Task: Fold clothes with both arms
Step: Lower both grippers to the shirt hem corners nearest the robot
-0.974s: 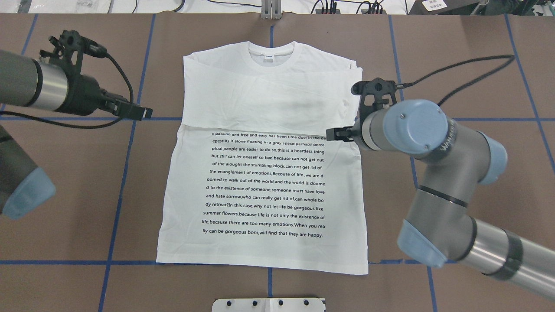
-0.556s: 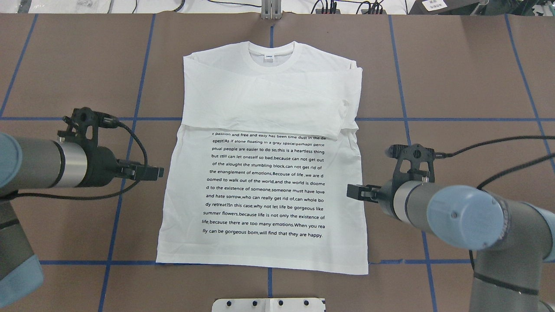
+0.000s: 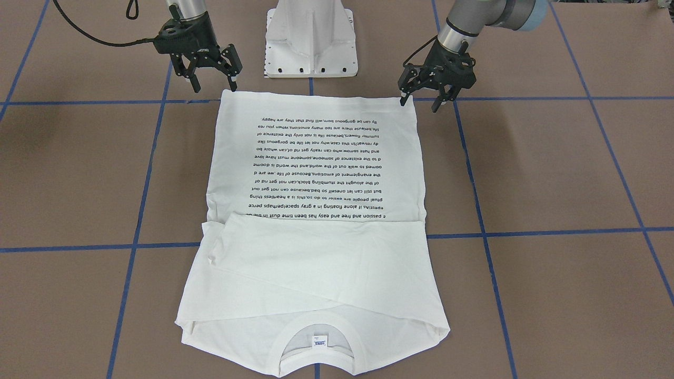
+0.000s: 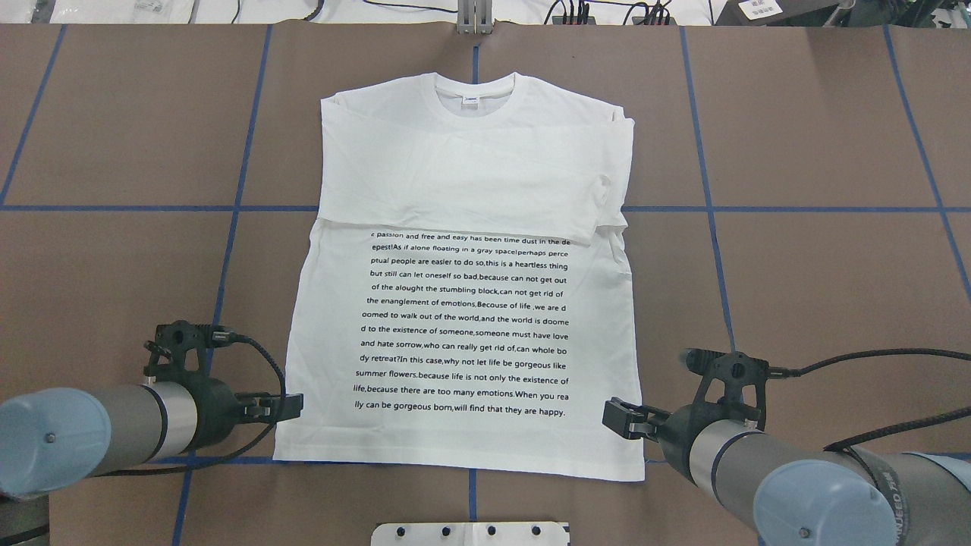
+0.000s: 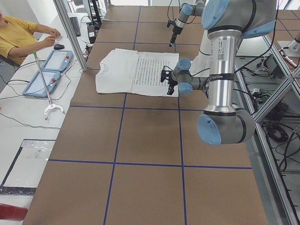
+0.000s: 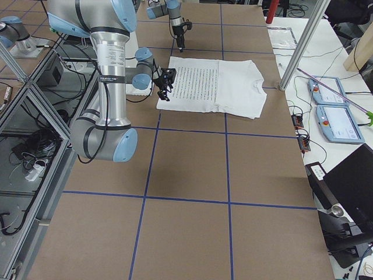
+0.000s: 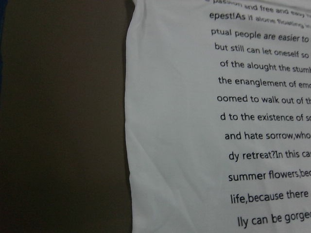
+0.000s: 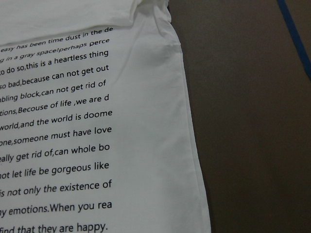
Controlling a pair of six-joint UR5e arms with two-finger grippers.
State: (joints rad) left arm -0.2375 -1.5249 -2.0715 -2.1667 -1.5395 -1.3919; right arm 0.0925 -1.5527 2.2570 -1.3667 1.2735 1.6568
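On the brown table (image 4: 796, 265), a white long-sleeved T-shirt (image 4: 463, 174) lies flat, sleeves folded across the chest.
At its two hem corners hover the left gripper (image 3: 419, 103) and right gripper (image 3: 215, 87), fingers (image 3: 231, 73) spread, holding nothing. Thin, limp cotton will likely sag and drag; pinching both corners together looks best.

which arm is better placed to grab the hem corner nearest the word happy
Right. The right gripper hangs open beside that corner of the T-shirt; the left gripper is across the hem at the other corner.
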